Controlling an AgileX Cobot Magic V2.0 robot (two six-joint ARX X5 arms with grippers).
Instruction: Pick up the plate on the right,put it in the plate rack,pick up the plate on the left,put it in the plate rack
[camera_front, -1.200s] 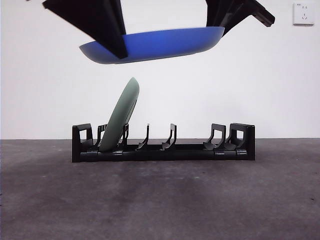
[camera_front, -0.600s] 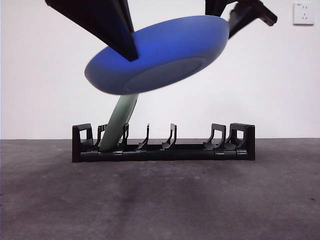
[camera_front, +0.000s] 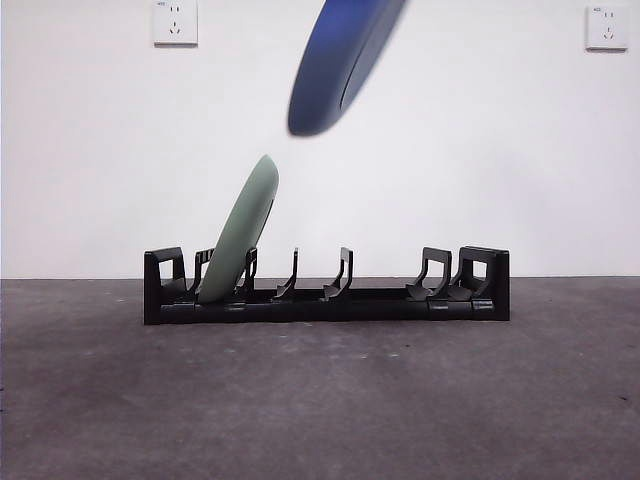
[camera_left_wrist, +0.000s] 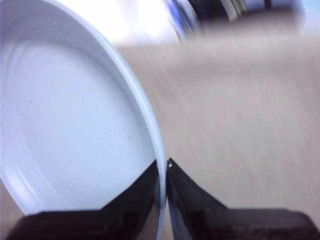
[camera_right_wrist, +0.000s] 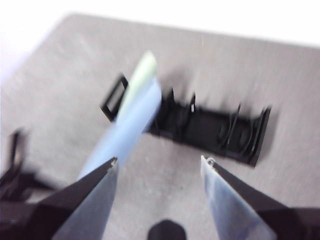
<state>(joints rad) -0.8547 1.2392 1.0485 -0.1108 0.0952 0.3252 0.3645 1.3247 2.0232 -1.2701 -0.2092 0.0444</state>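
Plate rack (camera_front: 327, 292): on table, green plate (camera_front: 240, 232) slotted, leaning; first half done.
Blue plate (camera_front: 340, 62): airborne above rack, tilted, not yet slotted.
Left gripper (camera_left_wrist: 163, 167): clamped on its rim.
Right gripper (camera_right_wrist: 159, 165): jaws apart, empty.

The left gripper (camera_left_wrist: 164, 167) has two matte black jaws, each a wedge that broadens from a narrow pointed tip into a blocky black base. A tiny pale speck sits at one tip. The right gripper (camera_right_wrist: 159, 165) has the same black, triangular jaws, with flat inner faces that look pale grey-blue and glossy. A small pale dot marks one tip, and a rounded black part shows between the jaw bases.
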